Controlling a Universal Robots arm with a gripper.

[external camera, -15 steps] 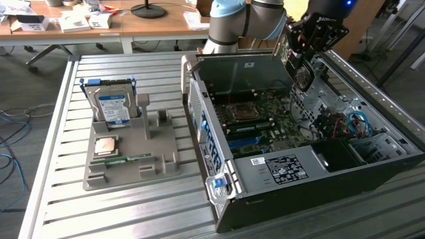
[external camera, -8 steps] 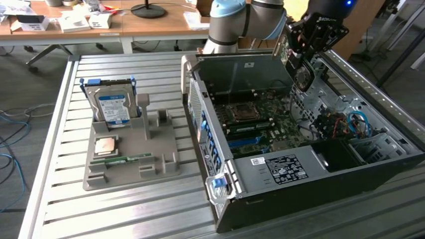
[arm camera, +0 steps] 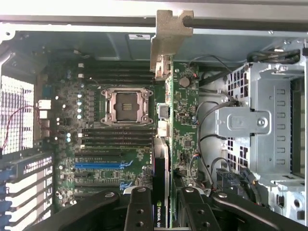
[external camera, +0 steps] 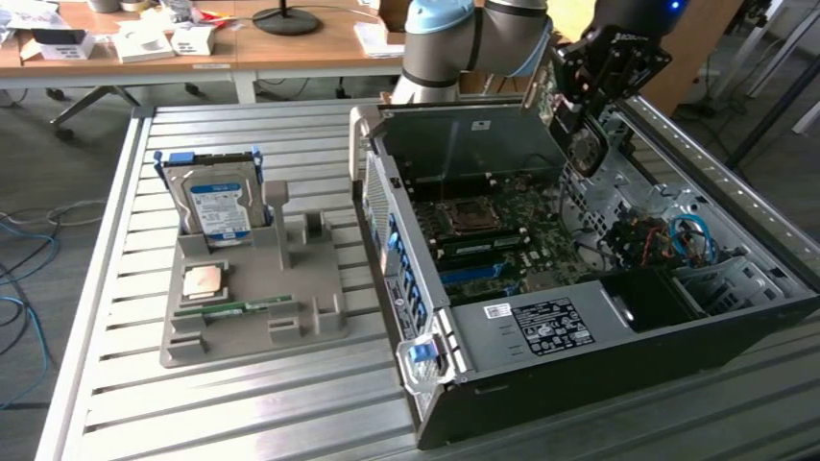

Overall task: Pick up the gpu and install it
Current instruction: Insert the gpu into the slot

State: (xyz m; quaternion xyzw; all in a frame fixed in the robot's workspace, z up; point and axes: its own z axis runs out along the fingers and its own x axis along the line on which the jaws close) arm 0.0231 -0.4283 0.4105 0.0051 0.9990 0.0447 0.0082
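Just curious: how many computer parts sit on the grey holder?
3: hard drive upright at the far end, processor chip midway, memory stick nearest the camera. None looks hidden.

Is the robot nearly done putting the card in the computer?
About halfway. Done: the gpu is off the grey holder, and the gripper is shut on it. In hand: it hangs over the motherboard of the open case. Left: it sits in no slot yet, and the blue slot is empty.
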